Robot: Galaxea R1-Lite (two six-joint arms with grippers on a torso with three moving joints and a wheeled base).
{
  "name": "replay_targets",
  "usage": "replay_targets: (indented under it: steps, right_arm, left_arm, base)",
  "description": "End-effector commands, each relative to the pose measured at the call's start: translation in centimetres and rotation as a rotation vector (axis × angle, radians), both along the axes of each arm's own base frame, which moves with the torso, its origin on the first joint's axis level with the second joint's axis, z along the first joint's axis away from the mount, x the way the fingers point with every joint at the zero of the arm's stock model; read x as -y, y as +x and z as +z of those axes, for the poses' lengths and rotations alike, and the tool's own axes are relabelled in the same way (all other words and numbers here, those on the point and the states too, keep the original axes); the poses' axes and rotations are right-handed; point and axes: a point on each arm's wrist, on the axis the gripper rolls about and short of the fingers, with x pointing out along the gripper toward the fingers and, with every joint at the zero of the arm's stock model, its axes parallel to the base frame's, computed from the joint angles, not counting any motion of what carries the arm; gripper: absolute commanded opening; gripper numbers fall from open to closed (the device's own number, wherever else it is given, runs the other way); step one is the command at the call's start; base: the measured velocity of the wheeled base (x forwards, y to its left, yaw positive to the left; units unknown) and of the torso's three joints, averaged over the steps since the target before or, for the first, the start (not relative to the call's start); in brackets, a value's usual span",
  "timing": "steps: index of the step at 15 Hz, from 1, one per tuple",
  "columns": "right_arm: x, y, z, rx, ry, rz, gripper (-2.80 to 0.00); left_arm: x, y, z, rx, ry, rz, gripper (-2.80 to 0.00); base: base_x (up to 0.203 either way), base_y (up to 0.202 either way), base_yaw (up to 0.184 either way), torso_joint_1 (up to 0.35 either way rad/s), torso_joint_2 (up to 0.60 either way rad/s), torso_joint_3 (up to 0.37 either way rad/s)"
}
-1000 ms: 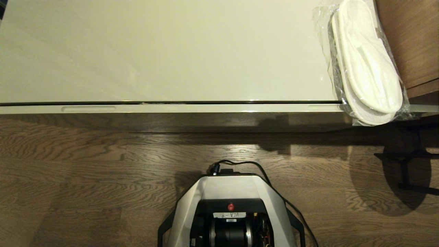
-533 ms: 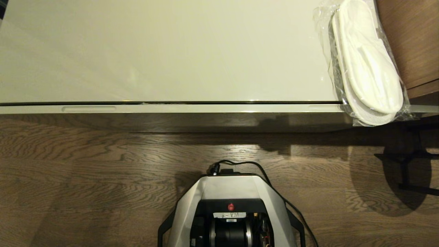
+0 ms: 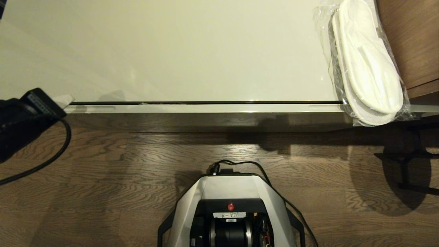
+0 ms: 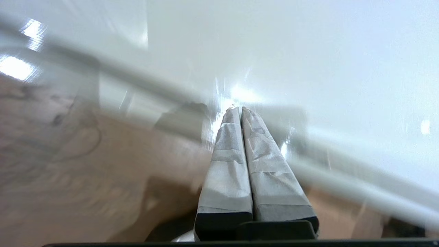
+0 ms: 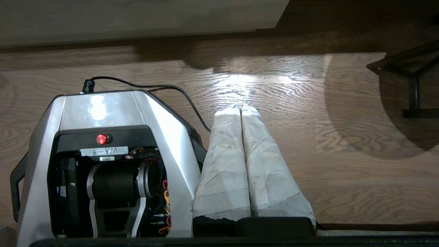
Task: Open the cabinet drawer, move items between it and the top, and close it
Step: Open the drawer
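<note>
The cabinet drawer (image 3: 205, 108) is closed, its pale-grey front showing as a thin strip under the glossy off-white top (image 3: 171, 51). Wrapped in clear plastic, the white slippers (image 3: 367, 61) lie at the top's right end and overhang the front edge. The denim garment is out of view. My left gripper (image 3: 67, 100) has come in from the left and sits at the drawer's left end, beside the left slot handle (image 3: 92, 108). Its taped fingers (image 4: 236, 144) are shut with nothing between them. My right gripper (image 5: 240, 107) is parked, shut and empty, over the floor beside the robot base.
Brown wooden furniture (image 3: 415, 41) stands against the cabinet's right end. A black metal stand (image 3: 404, 161) is on the wood floor at the right. The robot base (image 3: 229, 206) with its cable is in front of the cabinet's middle.
My left arm has entered the head view from the left and its shut gripper now reaches the drawer's left end. The slippers and drawer have not moved.
</note>
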Motion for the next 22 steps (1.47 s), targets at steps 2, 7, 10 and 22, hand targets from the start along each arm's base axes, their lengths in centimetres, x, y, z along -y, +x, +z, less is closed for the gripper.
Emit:
replay_targets:
  steps: [2, 7, 10, 22]
  right_arm:
    - [0.0, 0.0, 0.0, 0.000, 0.000, -0.001, -2.80]
    - [0.0, 0.0, 0.0, 0.000, 0.000, -0.001, -2.80]
    - [0.0, 0.0, -0.1, -0.001, 0.000, -0.001, -2.80]
    - [0.0, 0.0, 0.0, 0.000, 0.000, -0.001, -2.80]
  left_arm:
    - [1.1, 4.6, -0.9, -0.022, -0.023, -0.006, -2.80]
    - [2.1, 5.2, -1.2, 0.006, -0.018, 0.002, -2.80]
    - [2.0, 4.6, -1.6, -0.008, -0.009, 0.002, -2.80]
    - [1.8, 3.8, -3.5, -0.106, 0.056, 0.003, -2.80]
  base:
    - [0.000, 0.000, 0.000, 0.000, 0.00, 0.000]
    - [0.000, 0.000, 0.000, 0.000, 0.00, 0.000]
    - [0.000, 0.000, 0.000, 0.000, 0.00, 0.000]
    - [0.000, 0.000, 0.000, 0.000, 0.00, 0.000]
